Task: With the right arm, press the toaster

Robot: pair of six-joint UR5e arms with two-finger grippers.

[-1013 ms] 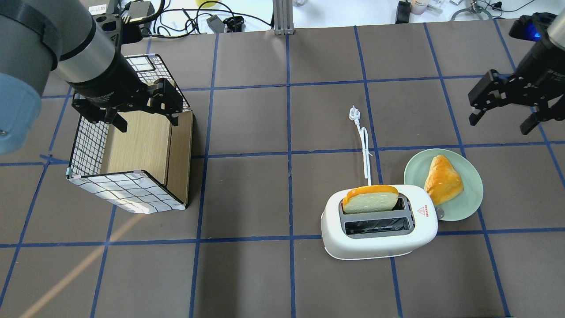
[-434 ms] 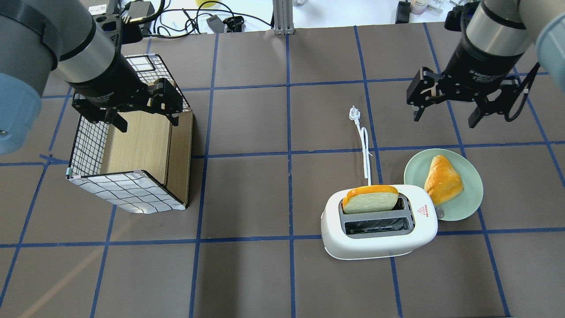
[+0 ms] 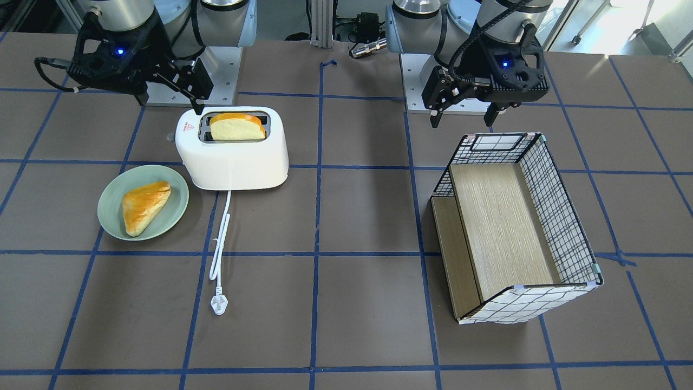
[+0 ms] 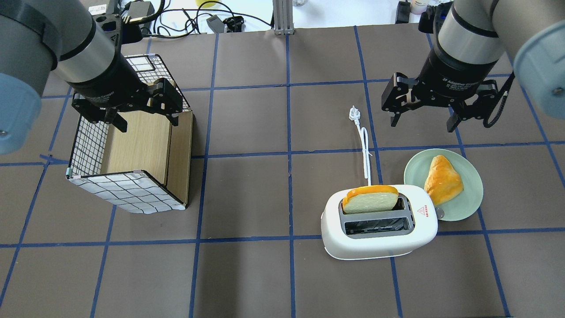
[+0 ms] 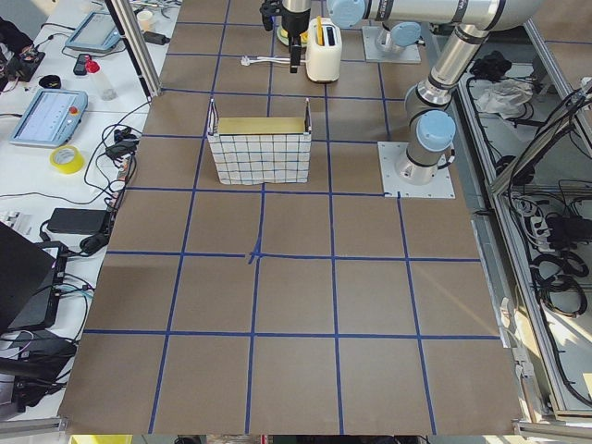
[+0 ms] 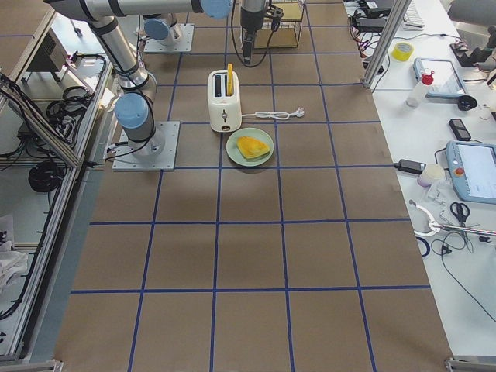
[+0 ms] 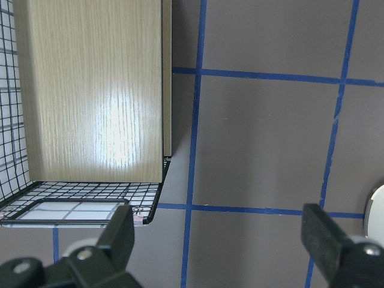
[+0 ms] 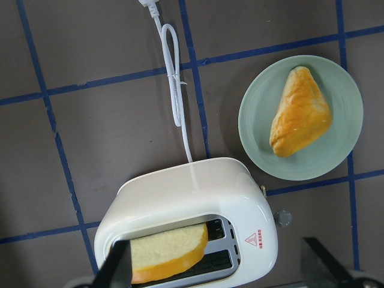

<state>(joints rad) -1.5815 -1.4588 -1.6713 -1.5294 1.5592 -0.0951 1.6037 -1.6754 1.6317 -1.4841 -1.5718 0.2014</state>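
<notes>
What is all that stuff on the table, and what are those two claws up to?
Table: one, brown with blue tape grid, under everything.
Toaster: one, glossy white, robot's right side.
Bread slice: one, pale with orange crust, standing in one toaster slot.
Cord and plug: one, white, lying loose on the table.
Plate: one, green, beside the toaster.
Pastry: one, golden, on the plate.
Basket: one, checked wire and wood, robot's left side.
Left claw: black, open, above the basket.
Right claw: black, open, in the air near the plate.
</notes>
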